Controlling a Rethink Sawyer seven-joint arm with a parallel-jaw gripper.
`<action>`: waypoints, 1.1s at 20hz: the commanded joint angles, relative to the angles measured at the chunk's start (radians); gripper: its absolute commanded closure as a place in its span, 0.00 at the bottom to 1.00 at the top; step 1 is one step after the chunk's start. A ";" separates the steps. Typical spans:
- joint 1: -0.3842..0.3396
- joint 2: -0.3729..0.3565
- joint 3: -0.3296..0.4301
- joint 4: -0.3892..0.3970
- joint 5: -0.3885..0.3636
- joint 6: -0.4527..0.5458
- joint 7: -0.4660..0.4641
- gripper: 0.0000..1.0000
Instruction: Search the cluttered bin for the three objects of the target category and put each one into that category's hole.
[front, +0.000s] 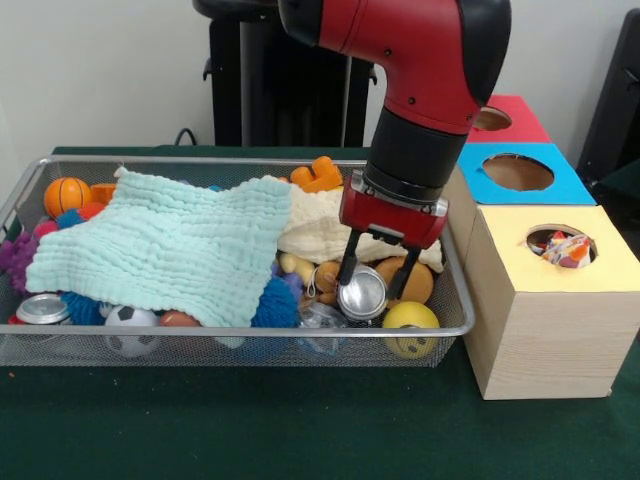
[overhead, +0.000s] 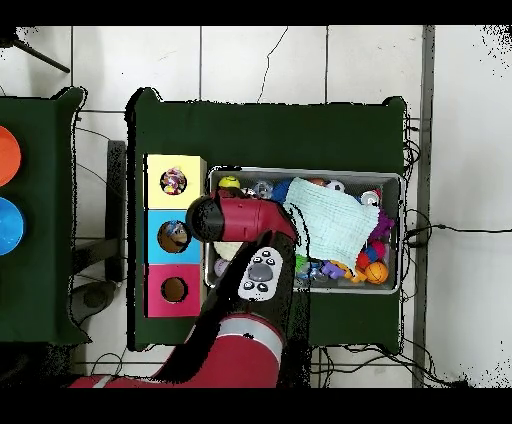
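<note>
Silver can (front: 362, 294) sits between your open gripper (front: 366, 281) fingers, resting in the wire bin (front: 250, 331); you can read no label or writing on it.

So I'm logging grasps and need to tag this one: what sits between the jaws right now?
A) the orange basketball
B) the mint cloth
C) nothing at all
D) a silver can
D: in the front view the gripper has its jaws on either side of a silver can at the right end of the wire bin, while the mint cloth lies apart on the left.
</note>
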 joint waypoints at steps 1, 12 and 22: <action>0.035 0.090 -0.068 0.022 0.080 0.159 0.298 0.00; 0.052 0.159 -0.105 0.010 0.176 0.058 0.293 0.00; 0.025 0.090 -0.007 0.113 0.224 -0.142 0.262 0.00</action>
